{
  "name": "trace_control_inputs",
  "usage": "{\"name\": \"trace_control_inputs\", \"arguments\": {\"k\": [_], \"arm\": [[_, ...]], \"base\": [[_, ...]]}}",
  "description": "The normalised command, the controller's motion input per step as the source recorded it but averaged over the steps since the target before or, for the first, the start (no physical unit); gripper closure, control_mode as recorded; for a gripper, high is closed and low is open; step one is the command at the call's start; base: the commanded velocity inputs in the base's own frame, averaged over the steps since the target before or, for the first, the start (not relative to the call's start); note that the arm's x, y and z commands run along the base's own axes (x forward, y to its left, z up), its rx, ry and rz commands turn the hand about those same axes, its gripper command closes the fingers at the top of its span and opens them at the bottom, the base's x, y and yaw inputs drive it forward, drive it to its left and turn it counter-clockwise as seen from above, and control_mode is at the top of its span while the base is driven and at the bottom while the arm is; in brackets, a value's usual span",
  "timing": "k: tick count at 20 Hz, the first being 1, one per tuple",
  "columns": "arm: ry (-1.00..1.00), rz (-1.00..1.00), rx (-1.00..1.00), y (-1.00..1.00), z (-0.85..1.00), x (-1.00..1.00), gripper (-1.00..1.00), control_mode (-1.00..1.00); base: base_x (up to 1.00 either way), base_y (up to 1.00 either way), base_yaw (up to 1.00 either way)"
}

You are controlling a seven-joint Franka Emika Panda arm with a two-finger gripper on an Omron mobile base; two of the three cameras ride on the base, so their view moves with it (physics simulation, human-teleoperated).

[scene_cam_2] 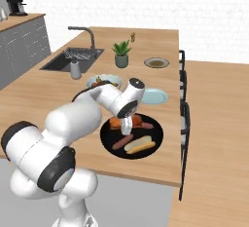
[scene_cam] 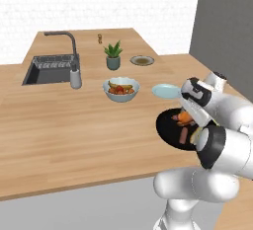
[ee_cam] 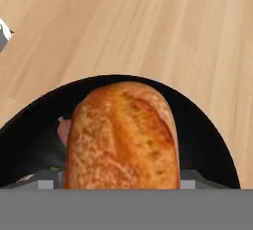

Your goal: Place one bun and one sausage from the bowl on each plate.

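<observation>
black bowl (scene_cam_2: 109,138): buns (ee_cam: 122,135), sausages (scene_cam_2: 120,144) | light blue plate (scene_cam_2: 158,96): bare

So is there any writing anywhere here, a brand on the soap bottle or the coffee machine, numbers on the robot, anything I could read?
None: no readable text in any view.
Soap bottle by the sink: plain, no label.
Coffee machine on the far counter: too small to tell.
Robot arm: white shells and dark joints, no markings.
Black bowl, both plates and the bun: unmarked.
</observation>
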Motion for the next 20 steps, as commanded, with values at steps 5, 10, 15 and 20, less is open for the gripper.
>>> {"name": "trace_control_inputs", "arguments": {"k": [5,10,15,20], "arm": [[0.27,-0.18,-0.07,0.48,1.0,-0.79,1.0,-1.0],[0.17,-0.22,-0.13,0.66,0.83,-0.85,1.0,-1.0],[0.08,-0.26,-0.08,0.45,0.59,-1.0,1.0,-1.0],[0.02,-0.15,-0.01,-0.04,0.06,-0.6,1.0,1.0]], "base": [[0.0,0.0,0.0],[0.0,0.0,0.0],[0.0,0.0,0.0],[-0.4,-0.22,-0.08]]}}
